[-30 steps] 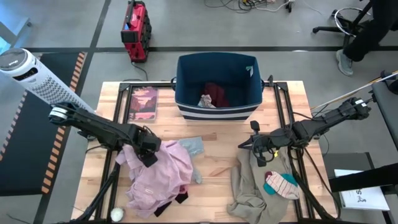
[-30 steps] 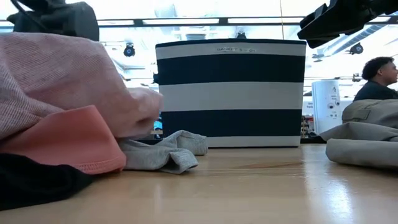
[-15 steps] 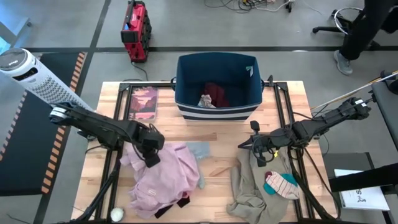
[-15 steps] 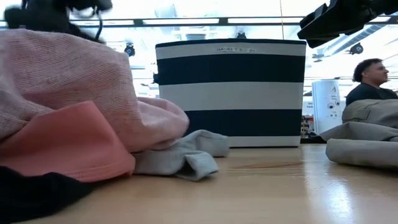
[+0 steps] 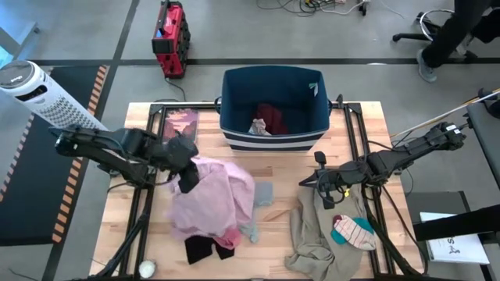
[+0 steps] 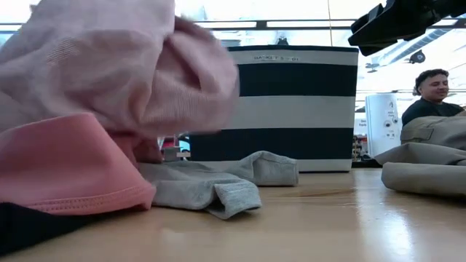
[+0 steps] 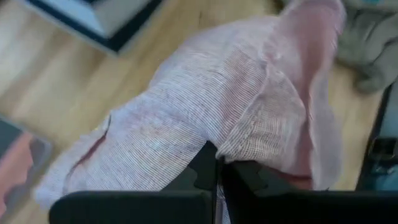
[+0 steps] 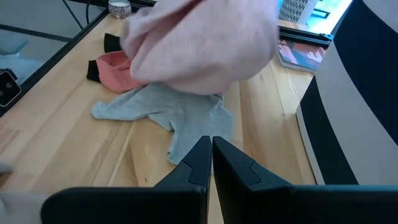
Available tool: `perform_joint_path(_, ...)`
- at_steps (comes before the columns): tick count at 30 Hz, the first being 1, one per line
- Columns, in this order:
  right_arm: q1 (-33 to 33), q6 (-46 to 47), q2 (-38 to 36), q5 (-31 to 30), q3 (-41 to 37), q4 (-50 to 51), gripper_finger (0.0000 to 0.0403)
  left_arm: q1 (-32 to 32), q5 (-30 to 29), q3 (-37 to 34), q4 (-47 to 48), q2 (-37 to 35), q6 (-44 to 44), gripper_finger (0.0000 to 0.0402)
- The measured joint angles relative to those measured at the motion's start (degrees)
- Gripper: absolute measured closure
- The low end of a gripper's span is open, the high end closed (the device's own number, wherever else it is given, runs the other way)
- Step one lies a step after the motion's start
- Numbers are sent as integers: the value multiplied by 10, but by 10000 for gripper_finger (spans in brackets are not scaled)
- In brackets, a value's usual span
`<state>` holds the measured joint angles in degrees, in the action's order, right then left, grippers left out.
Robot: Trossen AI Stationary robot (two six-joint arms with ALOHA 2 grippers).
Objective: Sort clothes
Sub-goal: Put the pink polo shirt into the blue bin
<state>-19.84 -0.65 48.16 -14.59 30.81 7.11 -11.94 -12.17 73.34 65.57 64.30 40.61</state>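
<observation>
The left gripper (image 5: 187,181) is pinched tight on the pale pink shirt (image 5: 215,195), lifting it in front of the navy bin (image 5: 273,139), off to the bin's left. To do it well, lift high so the hem clears the grey piece (image 5: 262,193) and the bin's wall. The right gripper (image 5: 326,190) is closed and empty over the khaki piece (image 5: 312,234).

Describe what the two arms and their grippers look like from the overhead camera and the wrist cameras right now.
Both arms are dark, near-black jointed links with thin dark cables running along them. The left arm ends in the left gripper, a blocky dark head with two flat black fingers with stepped inner edges. The right arm is the same build, and the right gripper has matching black tapered fingers.
</observation>
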Motion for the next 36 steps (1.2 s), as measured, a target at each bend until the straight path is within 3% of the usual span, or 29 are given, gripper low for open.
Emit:
perform_joint_path(19,0,0,0,0,0,-2,403,10,-88,168,-81,3,-197,402)
perform_joint_path(29,0,-7,0,0,0,-9,403,54,-89,194,-229,3,-360,401)
perform_joint_path(32,0,-7,0,0,0,-11,403,83,-62,195,-284,5,-401,401)
perform_joint_path(36,0,-9,0,0,0,-12,403,134,17,196,-354,10,-431,401)
